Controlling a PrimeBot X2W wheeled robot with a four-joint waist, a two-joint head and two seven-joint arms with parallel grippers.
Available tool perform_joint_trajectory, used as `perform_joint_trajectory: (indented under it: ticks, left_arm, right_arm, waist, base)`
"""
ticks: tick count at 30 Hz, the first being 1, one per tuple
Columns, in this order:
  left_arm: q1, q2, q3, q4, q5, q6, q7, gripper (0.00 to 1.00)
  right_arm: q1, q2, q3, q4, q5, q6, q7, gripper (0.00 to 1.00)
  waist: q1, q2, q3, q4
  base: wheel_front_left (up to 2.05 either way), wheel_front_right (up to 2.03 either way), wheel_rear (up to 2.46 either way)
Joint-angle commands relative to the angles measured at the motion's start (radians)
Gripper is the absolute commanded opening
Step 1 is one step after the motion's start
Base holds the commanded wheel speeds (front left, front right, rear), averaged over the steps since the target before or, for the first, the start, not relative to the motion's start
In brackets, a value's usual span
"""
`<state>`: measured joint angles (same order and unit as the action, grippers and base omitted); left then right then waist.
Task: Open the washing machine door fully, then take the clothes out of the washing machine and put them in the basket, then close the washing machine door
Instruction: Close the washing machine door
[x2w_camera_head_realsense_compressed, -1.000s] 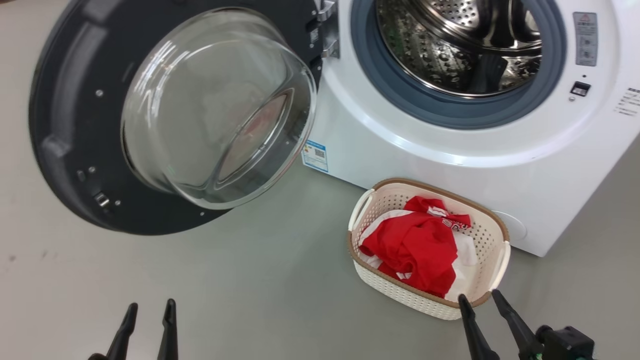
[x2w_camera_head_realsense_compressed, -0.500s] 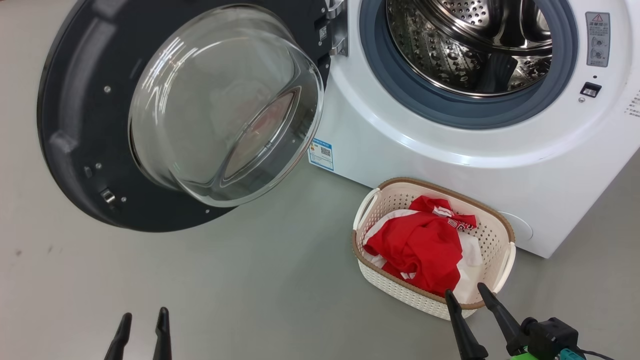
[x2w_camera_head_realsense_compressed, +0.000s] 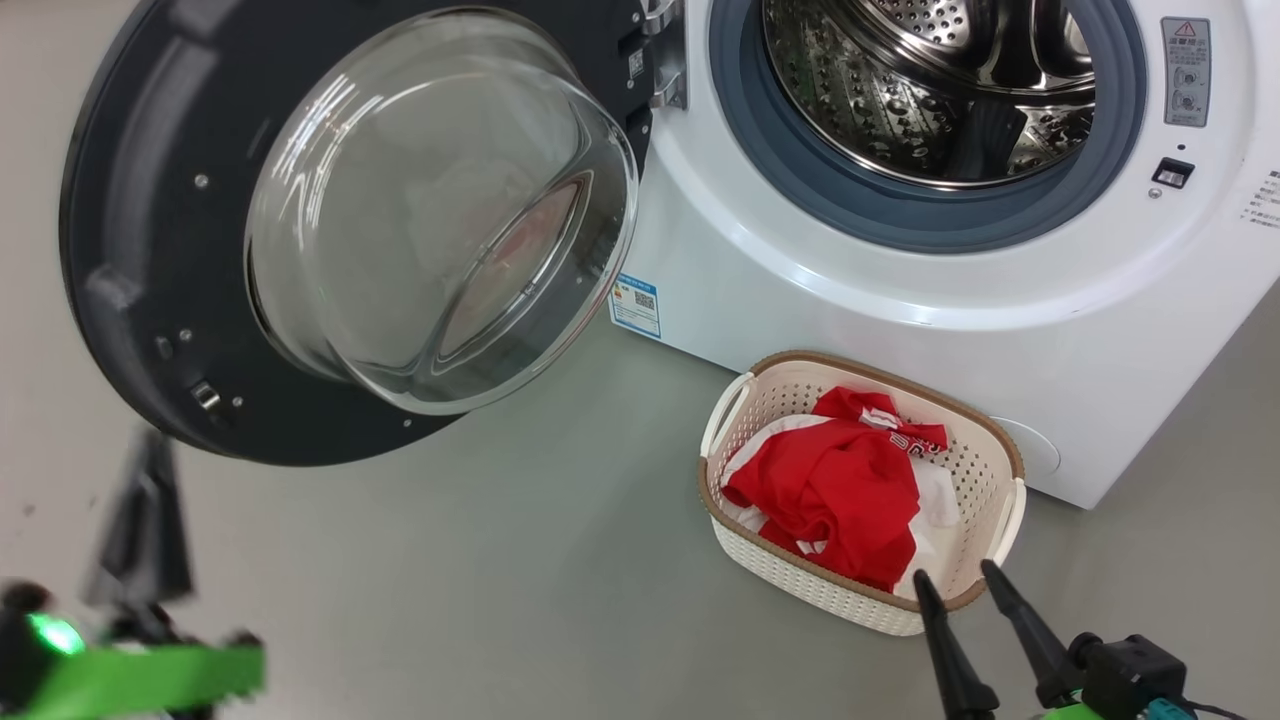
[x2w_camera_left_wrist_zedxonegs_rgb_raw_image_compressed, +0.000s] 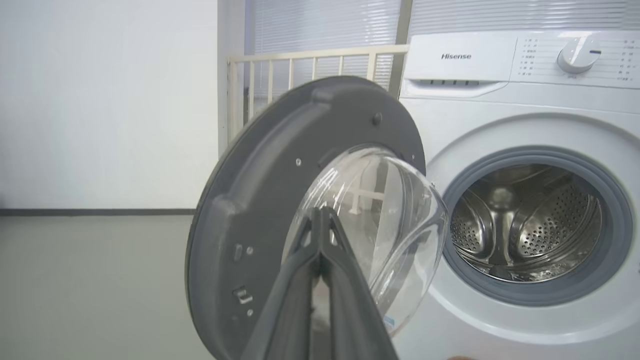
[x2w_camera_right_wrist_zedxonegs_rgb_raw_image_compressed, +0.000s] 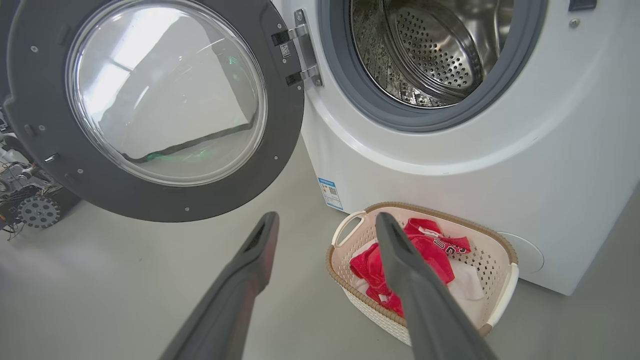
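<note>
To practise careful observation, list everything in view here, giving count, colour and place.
white boxy front-loading washing machine: one, white, steel drum, back right.
round black-rimmed door with clear glass bowl: one, black and clear, swung open at the machine's left.
cream perforated plastic basket with brown rim: one, cream, on the grey floor before the machine.
red and white soft garments: heap, number unclear, in the basket.
small blue label sticker: one, blue, machine's lower front.
cream slatted railing: one, cream, behind the door.
left end effector: one, dark, shut, pointing at the door.
right end effector: one, dark, open, by the basket's near corner.
</note>
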<state>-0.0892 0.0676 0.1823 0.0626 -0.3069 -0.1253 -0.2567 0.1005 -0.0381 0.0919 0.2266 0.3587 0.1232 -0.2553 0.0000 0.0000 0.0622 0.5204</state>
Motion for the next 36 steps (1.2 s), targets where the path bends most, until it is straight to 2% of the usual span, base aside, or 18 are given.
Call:
perform_joint_trajectory:
  ticks: [1, 4, 10, 17, 22, 23, 26, 27, 28, 34, 36]
  left_arm:
    - [-0.068, 0.051, 0.052, -0.041, -0.002, -0.005, -0.005, 0.0]
    - [-0.165, 0.124, 0.072, -0.054, -0.013, -0.005, -0.005, 0.0]
    - [-0.362, 0.282, 0.053, -0.011, -0.022, -0.005, -0.005, 0.0]
    - [-0.552, 0.42, 0.068, 0.154, -0.13, -0.005, -0.005, 0.0]
    - [-0.653, 0.488, 0.039, 0.398, -0.343, -0.005, -0.005, 0.0]
    - [-0.653, 0.488, 0.039, 0.398, -0.343, -0.005, -0.005, 0.0]
    - [-0.716, 0.538, -0.015, 0.538, -0.507, -0.005, 0.034, 0.0]
    - [-0.75, 0.565, -0.044, 0.593, -0.609, -0.005, 0.065, 0.0]
    - [-0.763, 0.575, -0.054, 0.615, -0.662, -0.005, 0.088, 0.0]
    - [-0.805, 0.622, -0.109, 0.71, -0.918, -0.005, 0.302, 0.0]
    - [-0.815, 0.64, -0.119, 0.74, -0.97, -0.005, 0.37, 0.0]
  right_arm:
    - [-0.008, -0.012, 0.013, -0.03, -0.013, 0.008, -0.006, 1.0]
    - [-0.001, -0.012, 0.0, -0.039, -0.016, 0.008, -0.006, 1.0]
    - [0.014, -0.012, -0.033, -0.058, -0.034, 0.008, -0.006, 1.0]
    - [-0.007, -0.012, -0.046, -0.072, -0.076, 0.008, -0.006, 1.0]
    - [-0.025, -0.012, -0.045, -0.074, -0.106, 0.008, -0.006, 1.0]
    - [-0.025, -0.012, -0.045, -0.074, -0.106, 0.008, -0.006, 1.0]
    - [-0.033, -0.012, -0.044, -0.078, -0.129, 0.008, -0.006, 1.0]
    - [-0.037, -0.012, -0.043, -0.081, -0.144, 0.008, -0.006, 1.0]
    - [-0.039, -0.012, -0.043, -0.083, -0.154, 0.008, -0.006, 1.0]
    - [-0.047, -0.016, -0.043, -0.09, -0.202, 0.008, -0.006, 1.0]
    - [-0.049, -0.018, -0.043, -0.094, -0.211, 0.008, -0.006, 1.0]
  waist:
    - [0.0, 0.0, 0.002, -0.002]
    - [0.0, 0.0, 0.01, -0.005]
    - [0.0, 0.0, 0.029, -0.011]
    - [0.0, 0.0, 0.077, -0.046]
    - [0.0, 0.0, 0.098, -0.072]
    - [0.0, 0.0, 0.098, -0.072]
    - [0.0, 0.0, 0.11, -0.082]
    - [0.0, 0.0, 0.117, -0.087]
    - [0.0, 0.0, 0.121, -0.089]
    - [0.0, 0.0, 0.137, -0.095]
    - [0.0, 0.0, 0.143, -0.096]
  base:
    - [0.0, 0.0, 0.0]
    - [0.0, 0.0, 0.0]
    - [0.0, 0.0, 0.0]
    - [0.0, 0.0, 0.0]
    - [0.0, 0.0, 0.0]
    - [0.0, 0.0, 0.0]
    - [0.0, 0.0, 0.0]
    - [0.0, 0.0, 0.0]
    - [0.0, 0.0, 0.0]
    - [0.0, 0.0, 0.0]
    - [0.0, 0.0, 0.0]
